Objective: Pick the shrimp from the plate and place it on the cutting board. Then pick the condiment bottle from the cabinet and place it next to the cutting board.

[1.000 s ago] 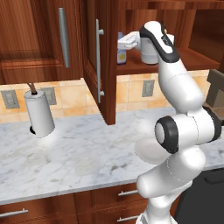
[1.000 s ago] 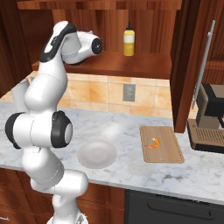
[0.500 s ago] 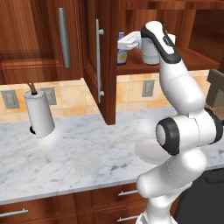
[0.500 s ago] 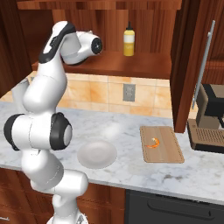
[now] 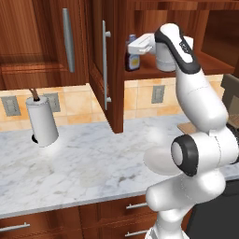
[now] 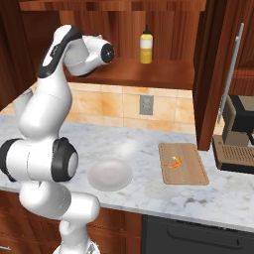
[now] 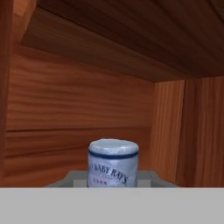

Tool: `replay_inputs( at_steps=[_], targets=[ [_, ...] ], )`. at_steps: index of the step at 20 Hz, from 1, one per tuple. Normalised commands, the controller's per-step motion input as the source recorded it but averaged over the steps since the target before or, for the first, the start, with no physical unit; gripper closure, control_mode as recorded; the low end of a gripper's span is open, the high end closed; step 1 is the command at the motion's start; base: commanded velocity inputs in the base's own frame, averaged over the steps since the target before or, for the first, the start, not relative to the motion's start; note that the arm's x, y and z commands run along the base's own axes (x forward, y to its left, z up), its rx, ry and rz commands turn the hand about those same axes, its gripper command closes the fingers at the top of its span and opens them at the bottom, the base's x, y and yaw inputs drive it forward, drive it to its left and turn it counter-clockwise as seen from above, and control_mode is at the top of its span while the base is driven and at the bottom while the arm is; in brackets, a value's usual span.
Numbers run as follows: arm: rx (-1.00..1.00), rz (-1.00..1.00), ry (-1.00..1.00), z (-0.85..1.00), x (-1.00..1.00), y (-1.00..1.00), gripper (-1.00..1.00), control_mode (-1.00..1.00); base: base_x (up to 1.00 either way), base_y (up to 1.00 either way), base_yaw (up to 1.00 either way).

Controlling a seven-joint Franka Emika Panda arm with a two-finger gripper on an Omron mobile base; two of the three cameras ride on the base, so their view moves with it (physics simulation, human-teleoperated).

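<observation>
The condiment bottle point(image 5: 132, 59), dark with a blue-grey cap and yellowish label, stands on the shelf of the open cabinet point(image 5: 114, 93). My gripper point(image 5: 132, 46) reaches in from the right and is shut on its top. In the hand view the bottle's cap point(image 7: 113, 162) sits close up between the grey fingers point(image 7: 74, 180), which touch its sides. The shrimp point(image 6: 173, 161) lies on the cutting board point(image 6: 191, 171) at the right of the counter. Left of the board, the white plate point(image 6: 110, 174) has nothing on it.
A yellow squeeze bottle point(image 6: 145, 45) stands further along the same shelf. The open cabinet door with its silver bar handle point(image 5: 106, 70) hangs just left of the hand. A paper towel roll point(image 5: 42, 121) stands at the left, and a coffee machine point(image 6: 238, 134) stands right of the board.
The fingers have closed in on the bottle's top. The arm has drawn back a little, and the bottle still stands on the shelf.
</observation>
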Motion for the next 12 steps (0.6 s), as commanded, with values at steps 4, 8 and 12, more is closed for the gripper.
replay_inputs(
  at_steps=[4, 8, 12],
  targets=[
    [0.0, 0.0, 0.0, 0.18, -0.39, 0.0, 1.0, -1.0, 0.0, 0.0, 0.0],
    [0.0, 0.0, 0.0, 0.18, -0.41, 0.0, 1.0, -1.0, 0.0, 0.0, 0.0],
    [0.0, 0.0, 0.0, 0.13, -0.44, 0.0, 1.0, -1.0, 0.0, 0.0, 0.0]
  ],
)
